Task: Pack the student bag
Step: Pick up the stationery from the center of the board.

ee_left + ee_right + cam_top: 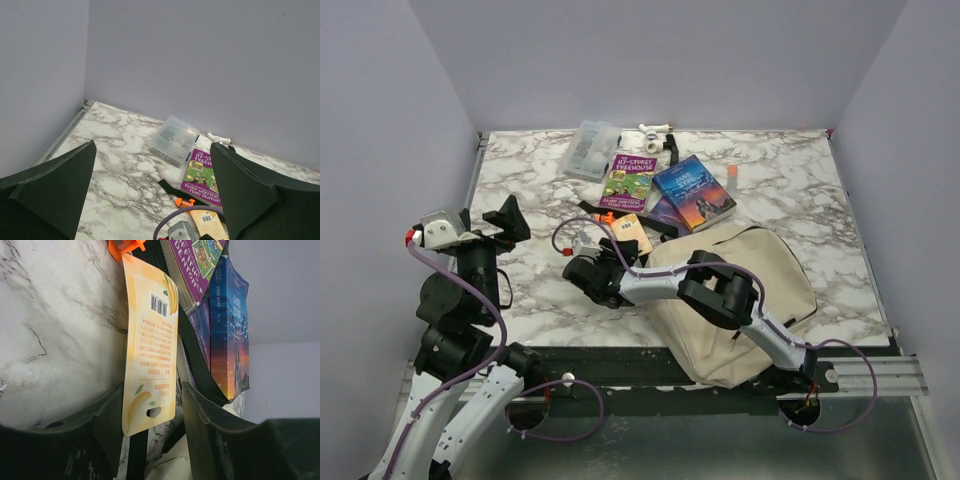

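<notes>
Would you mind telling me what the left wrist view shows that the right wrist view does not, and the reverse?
Only the left wrist view shows the clear plastic box, the small white item by the wall, and the left pincer, open. Only the right wrist view shows the blue book, a bit of the beige bag, and the right pincer straddling the yellow packet. Both show the purple book, the orange clip, that yellow packet and a black strap.
</notes>
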